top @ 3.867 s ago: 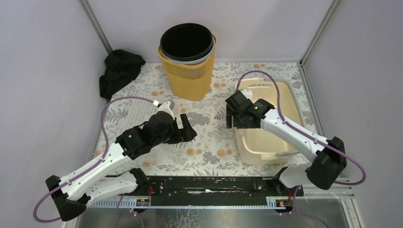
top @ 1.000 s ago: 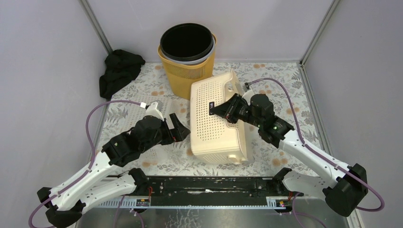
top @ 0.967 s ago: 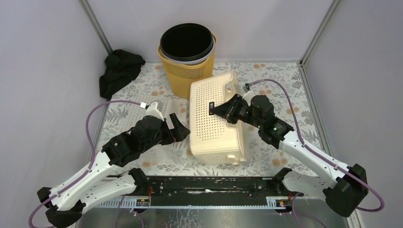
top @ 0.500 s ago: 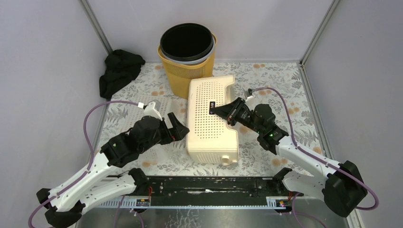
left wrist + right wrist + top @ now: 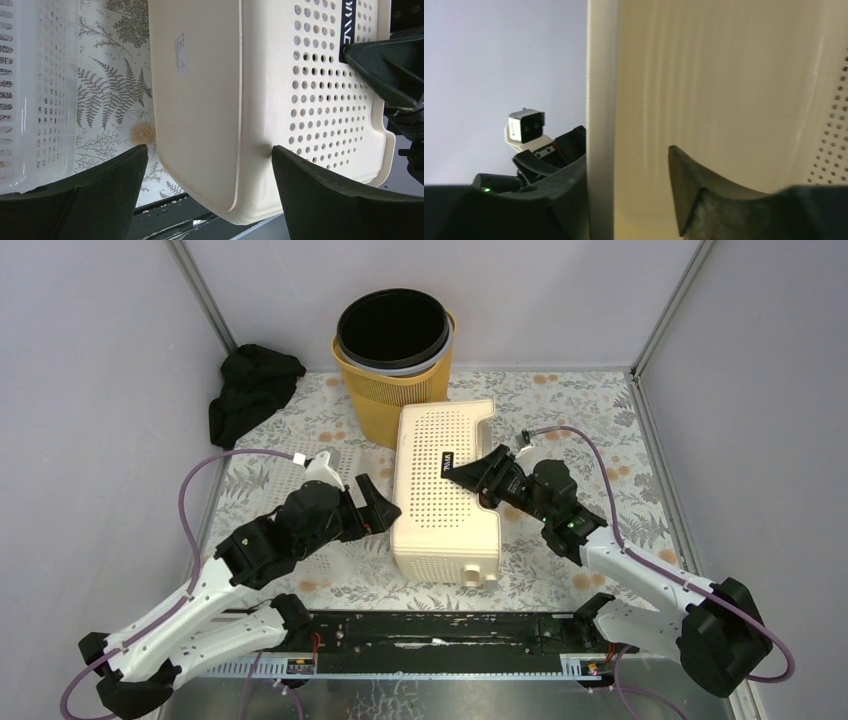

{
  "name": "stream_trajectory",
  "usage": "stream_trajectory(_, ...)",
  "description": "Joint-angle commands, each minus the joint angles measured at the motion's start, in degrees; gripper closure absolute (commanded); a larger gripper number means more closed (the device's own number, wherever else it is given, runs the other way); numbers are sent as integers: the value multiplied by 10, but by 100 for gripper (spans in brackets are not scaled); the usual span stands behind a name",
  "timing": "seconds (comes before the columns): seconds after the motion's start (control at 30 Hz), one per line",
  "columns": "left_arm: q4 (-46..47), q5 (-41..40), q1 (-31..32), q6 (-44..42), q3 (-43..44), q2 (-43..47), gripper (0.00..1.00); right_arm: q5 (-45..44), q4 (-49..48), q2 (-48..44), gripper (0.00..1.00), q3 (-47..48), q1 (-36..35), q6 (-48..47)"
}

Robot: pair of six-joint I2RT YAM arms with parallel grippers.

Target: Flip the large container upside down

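The large container (image 5: 432,515) is a cream plastic basket lying on its side on the floral table, its perforated side wall facing up. The left wrist view shows its smooth bottom and holed side wall. My left gripper (image 5: 380,512) stands open against its left side, and the near corner of the container sits between my spread fingers (image 5: 210,150). My right gripper (image 5: 463,476) reaches over the right edge. In the right wrist view its jaws straddle the container wall (image 5: 601,100), with a clear gap at the right finger (image 5: 694,195), so it holds nothing.
A yellow basket (image 5: 395,405) with a black bucket (image 5: 392,330) nested inside stands just behind the container. A black cloth (image 5: 250,385) lies at the back left. A clear perforated tray (image 5: 300,472) sits under my left arm. A black rail (image 5: 440,625) runs along the near edge.
The container has turned from upright onto its side. My right gripper's jaws have opened and let go of its wall. The left arm has barely moved.
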State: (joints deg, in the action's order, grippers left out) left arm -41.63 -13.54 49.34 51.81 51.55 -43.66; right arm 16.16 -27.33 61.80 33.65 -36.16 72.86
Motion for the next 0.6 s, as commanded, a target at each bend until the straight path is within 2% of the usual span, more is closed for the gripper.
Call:
stream_trajectory(0.0,-10,-16,-2,-13,6,-14,0,8,69,-22,39,39,5,-55)
stream_trajectory(0.13,-9,-17,-2,-14,7,-19,0,6,132,-28,27,73,7,-89)
stream_trajectory(0.23,-8,-18,-2,-15,8,-21,0,11,159,-29,22,92,10,-105)
stream_trajectory(0.43,-11,-24,-2,-17,14,-23,0,39,177,-15,22,114,24,-115)
stream_trajectory(0.57,-30,-38,-1,-17,26,-23,0,77,180,10,27,131,34,-118)
